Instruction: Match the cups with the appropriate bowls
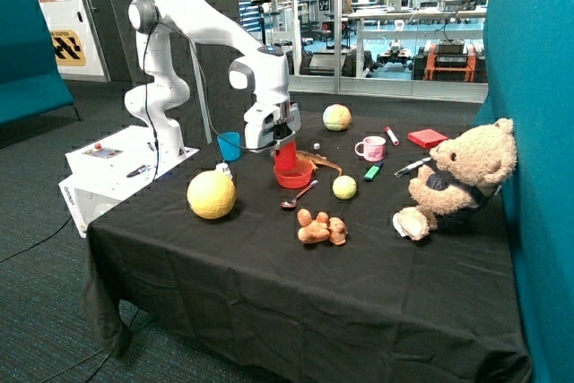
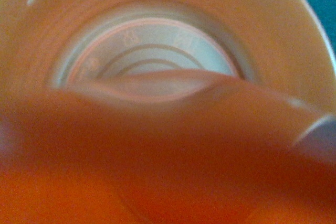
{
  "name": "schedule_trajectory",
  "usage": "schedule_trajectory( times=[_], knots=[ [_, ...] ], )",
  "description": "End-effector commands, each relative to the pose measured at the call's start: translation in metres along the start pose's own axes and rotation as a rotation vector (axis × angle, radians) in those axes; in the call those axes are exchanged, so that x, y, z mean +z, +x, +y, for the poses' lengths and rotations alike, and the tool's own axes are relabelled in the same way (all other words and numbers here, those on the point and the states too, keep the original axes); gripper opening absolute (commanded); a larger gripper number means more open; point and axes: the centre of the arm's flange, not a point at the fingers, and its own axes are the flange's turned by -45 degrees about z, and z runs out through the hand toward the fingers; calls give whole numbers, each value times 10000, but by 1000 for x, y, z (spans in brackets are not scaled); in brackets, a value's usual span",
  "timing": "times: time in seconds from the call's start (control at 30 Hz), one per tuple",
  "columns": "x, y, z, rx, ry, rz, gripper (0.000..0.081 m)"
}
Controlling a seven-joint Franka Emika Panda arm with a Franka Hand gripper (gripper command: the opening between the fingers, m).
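I've got the pincer [image 1: 285,143] clamped on the red cup [image 1: 285,158], holding it right above the red bowl [image 1: 294,174], cup base down inside or just at the bowl rim, can't tell if touching. Wrist view shows the bowl's inside beyond the blurred cup. To finish well: lower straight, keep cup upright and centred on the bowl, let go only once seated, lift straight up so it doesn't tip. Spoon [image 1: 299,195] lies just in front of the red bowl, avoid nudging it. Blue cup [image 1: 230,145] stands behind the red bowl near the arm base, unmatched; blue bowl not visible to me
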Motion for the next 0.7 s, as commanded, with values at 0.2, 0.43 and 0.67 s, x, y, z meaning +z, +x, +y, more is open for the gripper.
schedule_trajectory(
  times=[0.2,0.43,0.67],
  knots=[
    [32,7,-7,-334,-2,32,0],
    [32,9,-10,-394,-2,32,26],
    [28,11,-10,-440,-2,32,242]
  ],
)
